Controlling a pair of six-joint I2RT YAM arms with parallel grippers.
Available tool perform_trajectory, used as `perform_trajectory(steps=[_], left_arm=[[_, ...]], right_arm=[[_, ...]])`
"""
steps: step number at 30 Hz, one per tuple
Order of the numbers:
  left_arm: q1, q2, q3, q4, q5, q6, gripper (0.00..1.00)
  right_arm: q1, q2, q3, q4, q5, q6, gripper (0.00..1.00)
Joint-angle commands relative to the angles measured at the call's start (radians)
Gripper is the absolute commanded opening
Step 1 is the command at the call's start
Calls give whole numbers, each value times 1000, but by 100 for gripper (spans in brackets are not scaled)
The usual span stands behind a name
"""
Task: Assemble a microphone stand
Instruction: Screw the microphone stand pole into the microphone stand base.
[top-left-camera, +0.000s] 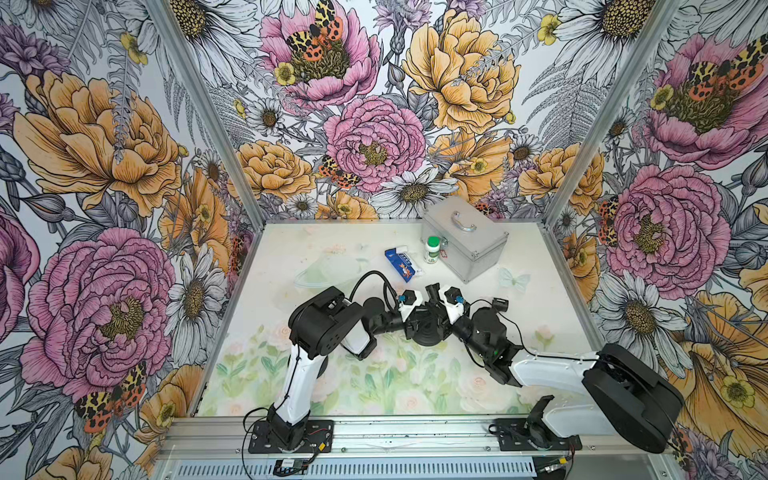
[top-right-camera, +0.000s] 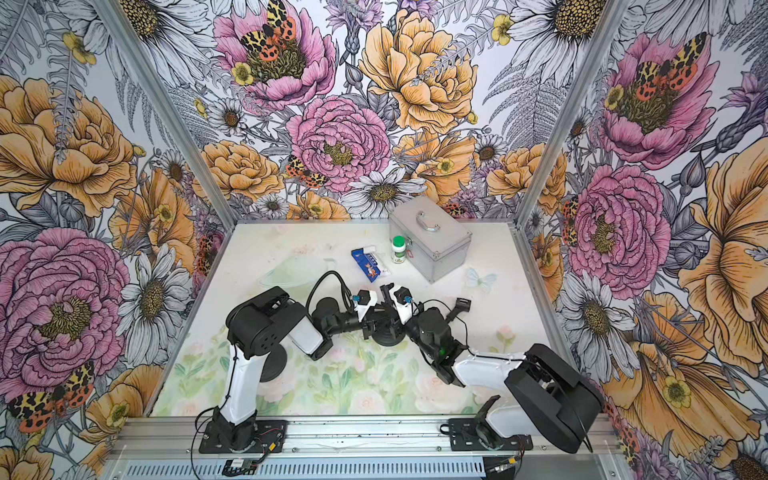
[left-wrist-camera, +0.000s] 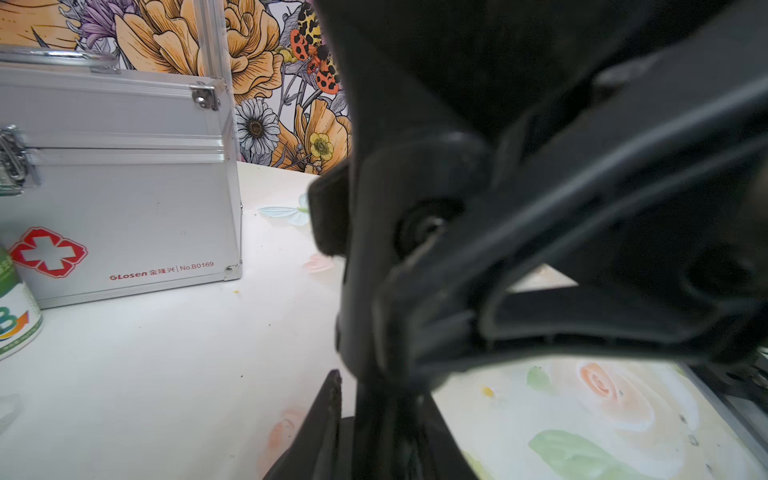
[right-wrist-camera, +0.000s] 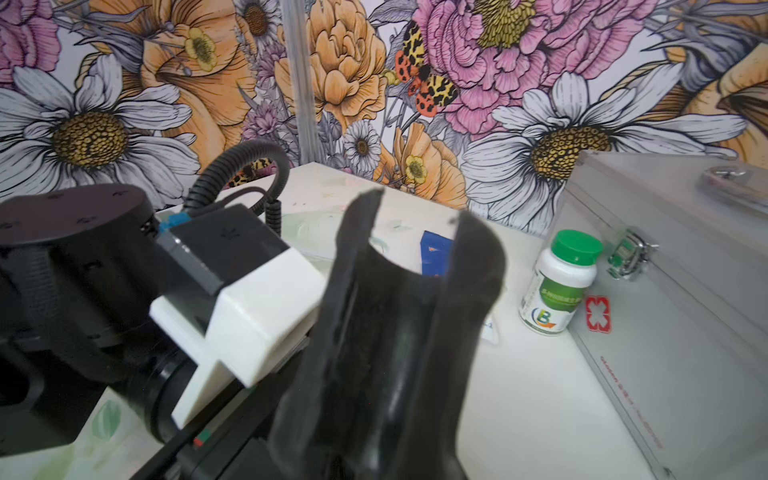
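The microphone stand stands mid-table in both top views: a round black base (top-left-camera: 428, 340) (top-right-camera: 388, 337) with a black U-shaped clip (top-left-camera: 433, 291) (top-right-camera: 388, 291) above it. Both arms meet over it. My left gripper (top-left-camera: 415, 323) (left-wrist-camera: 374, 401) comes in from the left, its fingers (left-wrist-camera: 326, 415) flanking the stand's dark post (left-wrist-camera: 382, 415), part open. Up close, that wrist view is filled by the clip's pivot joint (left-wrist-camera: 419, 228). My right gripper (top-left-camera: 444, 316) (right-wrist-camera: 374, 451) comes from the right, shut on the clip's lower end; the clip's two prongs (right-wrist-camera: 415, 299) rise in front of it.
A silver first-aid case (top-left-camera: 465, 239) (right-wrist-camera: 673, 291) stands at the back right. A white pill bottle with a green cap (top-left-camera: 432, 249) (right-wrist-camera: 561, 282) and a blue box (top-left-camera: 401, 264) lie just beyond the grippers.
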Motion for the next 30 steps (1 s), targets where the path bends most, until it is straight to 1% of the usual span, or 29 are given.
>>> perform_trajectory(steps=[1,2,5,7,8,10,12,16,20,23,24,25,28,30], left_arm=[[9,14,-1,12,-84,-17,27],[10,14,-1,12,-80,-16,27],[9,16,3,12,-56,-10,25],[10,18,6,12,-37,-6,24],[11,18,7,12,-31,-5,23],[9,20,8,13,-20,1,23],[11,22,10,12,-2,2,23],[10,25,14,13,18,6,22],[12,29,17,12,32,3,23],[13,28,16,12,34,6,23],[12,28,16,13,34,6,22],[13,29,17,13,34,6,22],[13,29,17,11,29,5,23],[15,31,18,12,26,2,23]], right_arm=[[20,75,-4,-36,159,8,0],[20,73,9,-58,88,-25,2],[-8,31,37,-141,-142,-137,26],[-62,-10,64,-251,-317,-203,39],[-99,-28,87,-325,-407,-239,43],[-167,-49,113,-417,-543,-300,44],[-223,-60,114,-427,-641,-325,44],[-310,-40,183,-506,-799,-356,45],[-349,44,287,-599,-946,-382,45],[-371,112,370,-695,-1041,-413,41],[-372,128,388,-711,-1060,-424,39],[-374,145,403,-724,-1071,-433,34],[-378,161,415,-733,-1061,-441,14],[-374,149,395,-711,-1030,-434,8]])
